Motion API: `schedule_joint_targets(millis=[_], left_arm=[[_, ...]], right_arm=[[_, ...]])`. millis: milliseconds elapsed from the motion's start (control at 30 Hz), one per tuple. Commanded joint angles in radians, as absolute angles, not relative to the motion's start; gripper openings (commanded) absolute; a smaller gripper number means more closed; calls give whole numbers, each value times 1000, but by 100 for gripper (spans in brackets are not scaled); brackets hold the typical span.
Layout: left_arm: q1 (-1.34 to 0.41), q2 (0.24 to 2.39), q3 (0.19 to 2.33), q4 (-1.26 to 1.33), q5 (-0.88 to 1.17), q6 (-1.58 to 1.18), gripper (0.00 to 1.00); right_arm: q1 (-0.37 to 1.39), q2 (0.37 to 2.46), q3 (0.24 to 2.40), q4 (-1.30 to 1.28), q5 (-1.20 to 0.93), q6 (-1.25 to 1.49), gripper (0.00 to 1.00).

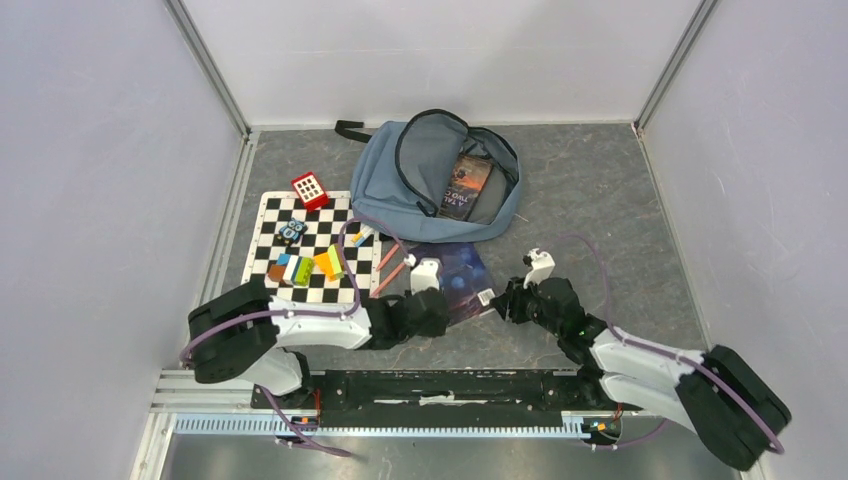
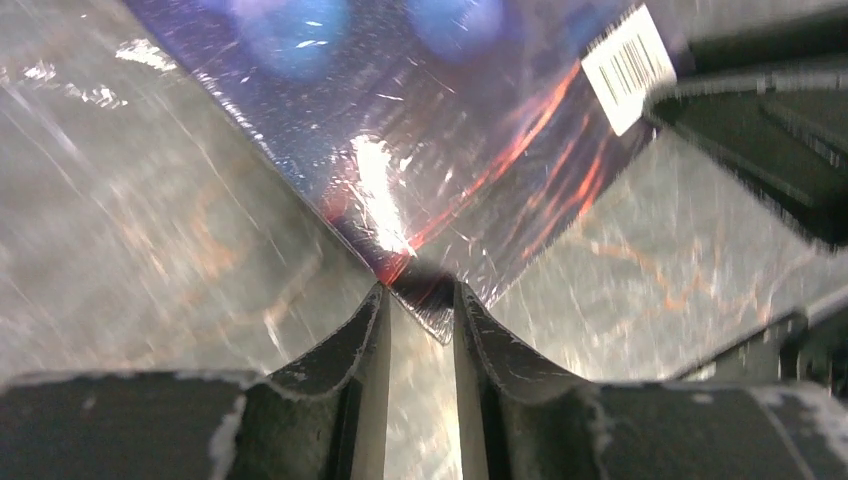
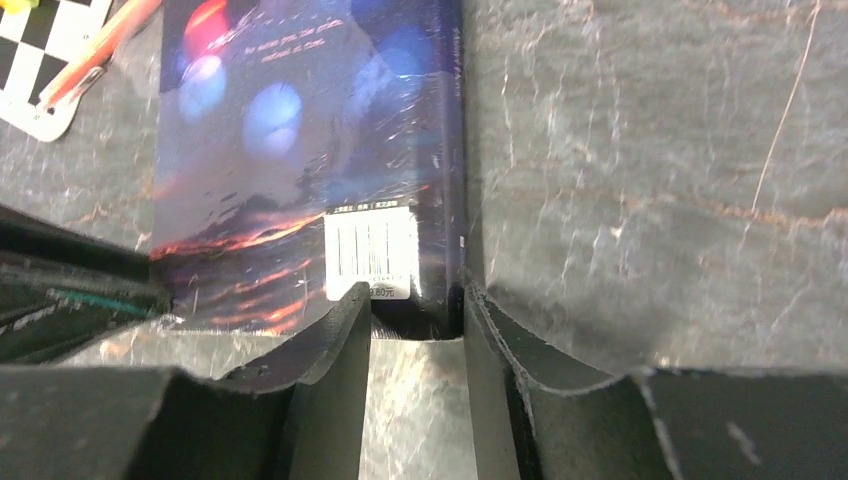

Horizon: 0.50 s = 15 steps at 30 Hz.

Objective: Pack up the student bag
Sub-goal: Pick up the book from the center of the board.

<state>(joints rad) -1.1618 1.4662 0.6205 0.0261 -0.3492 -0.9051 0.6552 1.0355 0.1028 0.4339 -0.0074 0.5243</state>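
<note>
I see L gripper (image 2: 420, 292) pinching near corner of dark blue book (image 2: 400, 100), R gripper (image 3: 415, 295) astride its spine corner, can't tell if clamped, student bag (image 1: 385, 185) open behind.

Robotics lab test cell. White wall panels (image 1: 440, 50) close three sides, set in aluminium corner posts (image 1: 210, 70). Left arm (image 1: 300, 325) and right arm (image 1: 650, 365) bolted to black base plate (image 1: 450, 385), slotted aluminium rail (image 1: 370, 425) in front. Grey stone-pattern tabletop (image 1: 600, 200). Staged props laid out: student bag (image 1: 400, 180), checkerboard mat (image 1: 275, 212), toy blocks (image 1: 328, 262) — bench setup, purely experimental.
</note>
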Motion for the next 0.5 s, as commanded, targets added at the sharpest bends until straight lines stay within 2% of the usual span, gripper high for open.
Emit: schedule_joint_targets(millis=[0,133,267,367,467], left_arm=[[-1321,1412,637,27,-355,-1036,31],[-1398,1388,640,-25,-385,-1105,32],[-1415,1319,620,-55,-416,-1162,40],[-1416,1237,601,-88,-462,-1189,57],[-1416,1150,554,-116,-541,-1236,74]], right_arm=[[732,882,69,292,-110,611,38],[736,742,77,172,-81,604,42],[736,701,132,57,-22,521,55],[736,739,192,21,-8,433,70],[735,832,270,9,-39,346,77]])
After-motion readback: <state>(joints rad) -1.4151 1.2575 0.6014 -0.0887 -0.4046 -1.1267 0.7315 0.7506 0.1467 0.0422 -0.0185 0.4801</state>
